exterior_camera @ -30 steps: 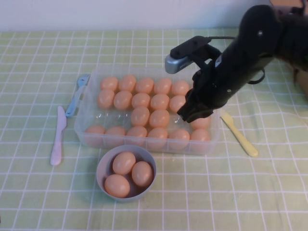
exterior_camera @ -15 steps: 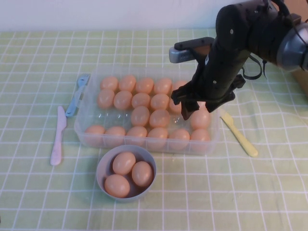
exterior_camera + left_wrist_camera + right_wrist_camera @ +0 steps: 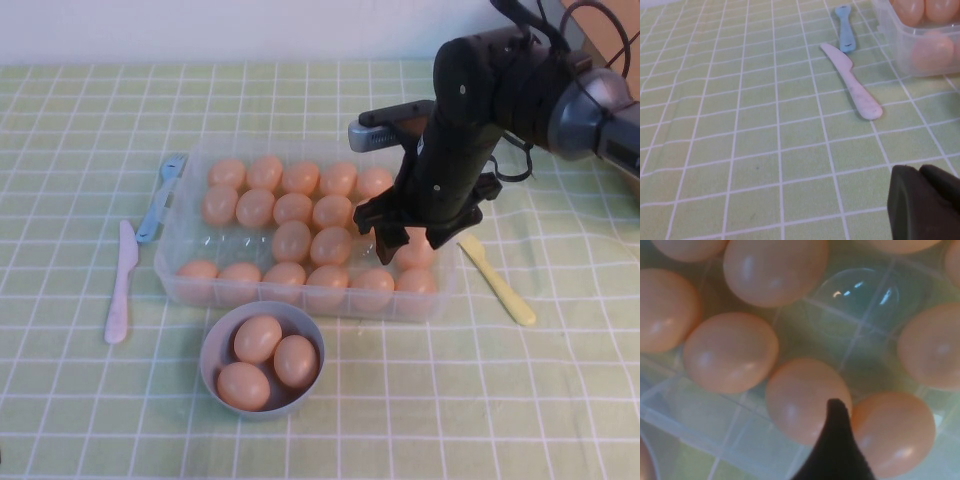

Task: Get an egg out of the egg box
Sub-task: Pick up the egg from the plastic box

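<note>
The egg (image 3: 414,250), a smooth matte peach-orange oval among many alike, sits in the right end of the clear egg box (image 3: 180,240); it looks light, rigid, slick and likely fragile, so a gentle hold across its middle seems best. The right pincer (image 3: 403,238) hangs over it, fingers parted and empty. The left pincer (image 3: 925,200) rests low over the table (image 3: 740,125); it is closed.

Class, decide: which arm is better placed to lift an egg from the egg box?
Right. Its tool hangs over the egg inside the egg box; the left tool sits away over bare cloth.
</note>
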Motion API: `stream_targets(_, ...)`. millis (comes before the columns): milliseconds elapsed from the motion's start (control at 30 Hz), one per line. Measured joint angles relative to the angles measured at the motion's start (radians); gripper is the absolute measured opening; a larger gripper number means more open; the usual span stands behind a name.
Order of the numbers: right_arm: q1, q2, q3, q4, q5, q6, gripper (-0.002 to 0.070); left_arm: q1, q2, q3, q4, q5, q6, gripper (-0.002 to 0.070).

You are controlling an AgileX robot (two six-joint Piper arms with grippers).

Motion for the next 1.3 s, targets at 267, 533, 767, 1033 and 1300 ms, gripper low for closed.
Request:
stream_targets(267,0.0,0.006,0.0,-0.044,-0.019,0.0,0.0477,0.0,0.0,0.0,0.0,0.0,0.0,-0.0004)
stream_targets(533,0.0,0.012,0.0,-0.073,-0.045,-0.002,0.0477,0.0,0.0,0.0,0.0,0.0,0.0,-0.0004)
stream_targets(767,0.0,0.024,0.0,-0.086,-0.054,-0.004,0.0477,0.0,0.0,0.0,0.0,0.0,0.0,-0.0004)
stream_targets(1033,0.0,0.042,0.0,-0.086,-0.068,-0.004,0.0477,0.0,0.0,0.0,0.0,0.0,0.0,-0.0004)
stream_targets(1300,0.0,0.054,0.0,-0.092,-0.069,-0.004,0.0477,0.0,0.0,0.0,0.0,0.0,0.0,-0.0004)
